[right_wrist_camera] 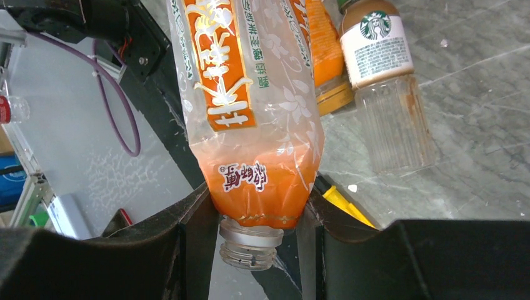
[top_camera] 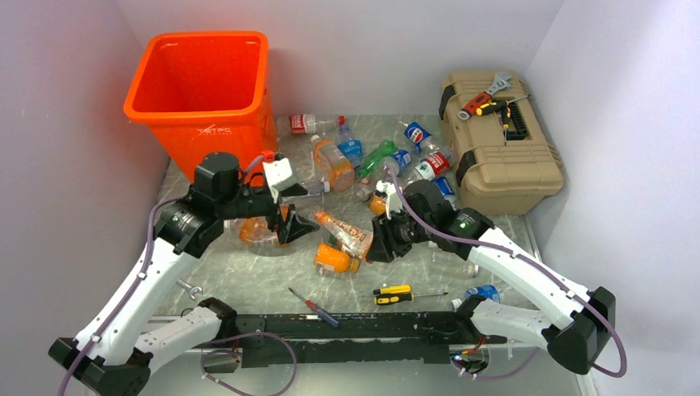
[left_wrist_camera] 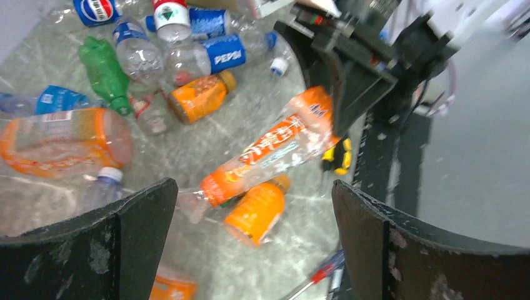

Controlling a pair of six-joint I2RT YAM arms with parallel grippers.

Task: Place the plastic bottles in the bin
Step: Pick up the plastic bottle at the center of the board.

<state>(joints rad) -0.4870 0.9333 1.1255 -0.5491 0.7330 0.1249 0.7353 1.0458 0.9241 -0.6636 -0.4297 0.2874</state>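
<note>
Along the counter's (top_camera: 248, 285) near edge, a yellow-handled screwdriver (top_camera: 393, 290) lies on a bare strip of marble, just in front of the arms. Past it, the right claw (right_wrist_camera: 257, 219) is clenched on the neck of a clear crumpled plastic bottle with an orange label (right_wrist_camera: 250, 94). The bottle's threaded mouth is uncapped, and its far end is cut off in the wrist view. To the left, the left claw (left_wrist_camera: 253, 200) is spread wide, released, grasping nothing. The arm hides most of a crushed orange bottle (top_camera: 252, 233) beneath it. Farther on, the other plastic bottles (top_camera: 388, 161) crowd the middle of the counter. The tall square bright-orange plastic bin (top_camera: 206, 136) fills the far left corner, close to the walls. A tan toolbox (top_camera: 503, 157) fills the far right.
</note>
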